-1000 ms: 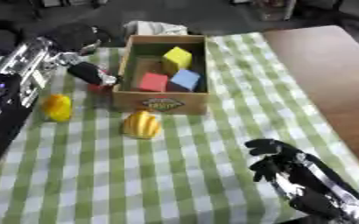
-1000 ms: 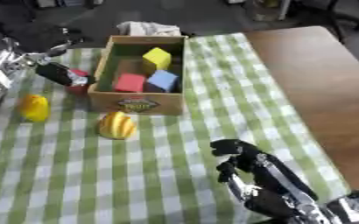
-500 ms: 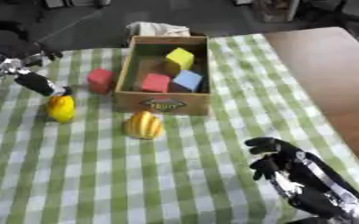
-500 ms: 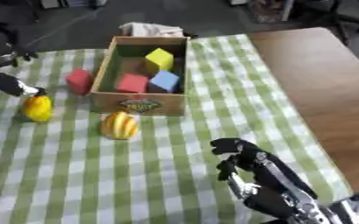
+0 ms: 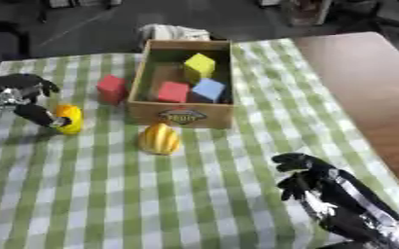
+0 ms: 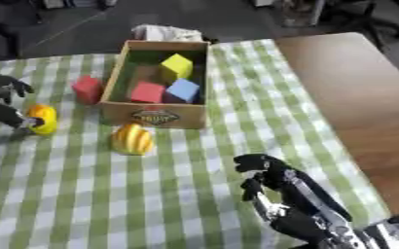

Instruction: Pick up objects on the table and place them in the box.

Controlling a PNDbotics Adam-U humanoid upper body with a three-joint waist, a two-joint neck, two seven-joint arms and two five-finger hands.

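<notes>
- Desk [image 5: 348,82]: brown top, bare at the right; a green-and-white checked cloth [image 5: 109,194] covers the left and middle.
- Box [image 5: 185,114]: open cardboard, on the cloth at far centre, with a printed label on its near wall.
- Box contents: yellow block [image 5: 199,65] towards the far side, red block [image 5: 172,91] at near left, blue block [image 5: 208,89] at near right, just beside the red one.
- Red cube [image 5: 112,88]: on the cloth outside the box, just beside its left wall. Whether it touches the wall cannot be told.
- Yellow ribbed object [image 5: 159,138]: on the cloth, just near of the box's front wall, left of the label.
- Yellow rounded object [image 5: 68,118]: on the cloth at far left, well left of the box.
- Left robot hand [image 5: 20,92]: enters from the left edge. One dark finger lies against the near-left side of the yellow rounded object; the other fingers are curled above and to the left of it. Whether the object is enclosed or merely touched cannot be told.
- Right robot hand [image 5: 309,175]: at the near right over the cloth, fingers bent inward, holding nothing and touching none of the objects. Its black and silver forearm runs to the near right corner.
- White crumpled item [image 5: 173,33]: behind the box at the far edge of the cloth.
</notes>
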